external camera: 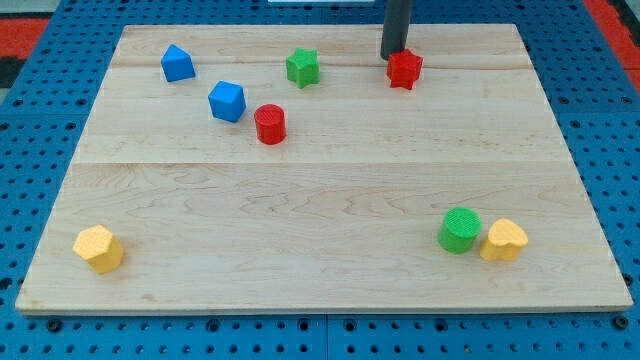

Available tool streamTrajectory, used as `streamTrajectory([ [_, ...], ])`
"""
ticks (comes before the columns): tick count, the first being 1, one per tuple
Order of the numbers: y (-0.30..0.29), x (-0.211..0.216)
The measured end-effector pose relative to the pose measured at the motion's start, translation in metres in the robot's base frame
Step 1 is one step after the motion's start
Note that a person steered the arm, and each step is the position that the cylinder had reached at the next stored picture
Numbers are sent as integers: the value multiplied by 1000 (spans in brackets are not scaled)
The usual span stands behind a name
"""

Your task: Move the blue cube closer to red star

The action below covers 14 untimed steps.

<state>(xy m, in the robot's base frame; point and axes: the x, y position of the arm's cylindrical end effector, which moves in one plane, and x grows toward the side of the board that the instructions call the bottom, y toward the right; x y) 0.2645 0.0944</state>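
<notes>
The blue cube (227,101) sits on the wooden board (320,210) at the upper left, close beside a red cylinder (270,124) to its lower right. The red star (404,68) lies near the view's top, right of centre. My tip (392,56) comes down from the top edge as a dark rod and rests just at the upper left side of the red star, touching or nearly touching it. The tip is far to the right of the blue cube.
A second blue block, house-shaped (177,63), lies at the top left. A green star (302,67) sits between the blue cube and the red star. A green cylinder (459,229) and a yellow heart-like block (503,240) are at the bottom right; a yellow hexagonal block (98,248) is at the bottom left.
</notes>
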Motion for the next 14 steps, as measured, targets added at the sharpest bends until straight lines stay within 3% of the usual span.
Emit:
streamTrajectory([
  [1,18,43],
  [2,35,59],
  [3,-4,69],
  [4,-41,47],
  [5,-86,94],
  [6,-71,160],
  [7,-157,186],
  [8,-260,171],
  [9,-312,116],
  [10,-267,87],
  [12,-148,72],
  [14,-70,64],
])
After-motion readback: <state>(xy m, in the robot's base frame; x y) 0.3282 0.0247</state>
